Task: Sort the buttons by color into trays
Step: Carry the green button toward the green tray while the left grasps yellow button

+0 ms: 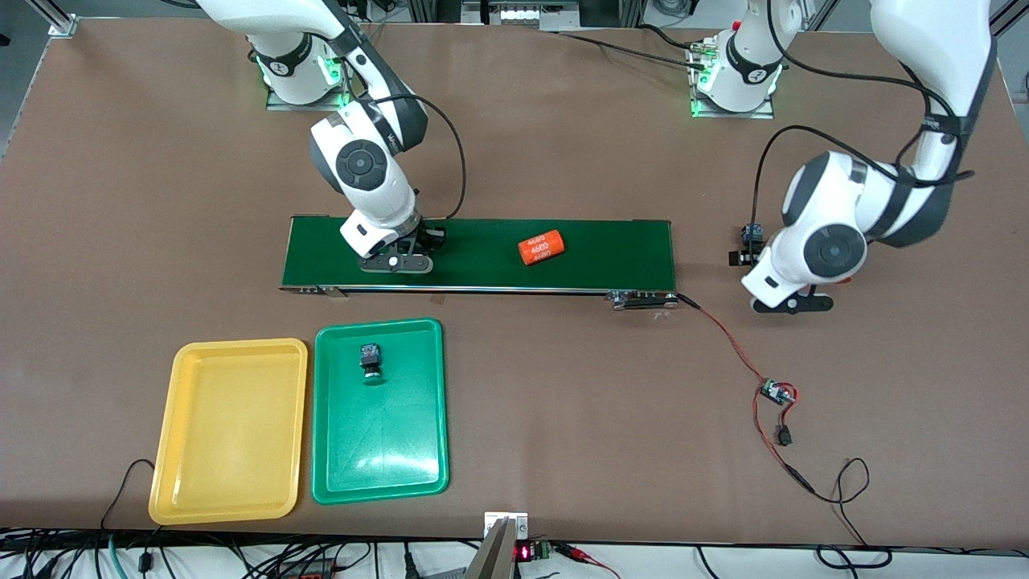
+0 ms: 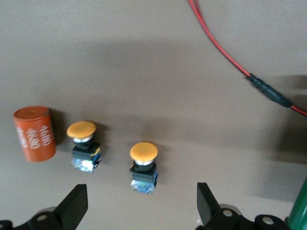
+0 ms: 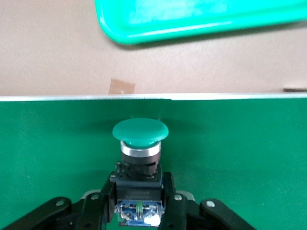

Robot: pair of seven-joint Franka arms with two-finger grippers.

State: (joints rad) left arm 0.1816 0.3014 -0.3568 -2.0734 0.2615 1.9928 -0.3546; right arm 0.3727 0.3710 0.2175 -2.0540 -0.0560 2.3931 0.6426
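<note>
Right wrist view: right gripper (image 3: 139, 201) clamps a green button (image 3: 139, 143) on the belt (image 3: 249, 153), probably for the green tray (image 3: 201, 19). Left gripper (image 2: 142, 203) moves open above yellow buttons (image 2: 143, 165).

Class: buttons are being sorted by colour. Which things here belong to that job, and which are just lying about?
Job: green button in right claw; green button in green tray; two yellow buttons; yellow tray.
Lying about: orange cylinders; red wire.

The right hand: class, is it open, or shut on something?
Shut on something. In the right wrist view the right hand has its fingers pressed against both sides of the green-capped button on the conveyor belt.
</note>
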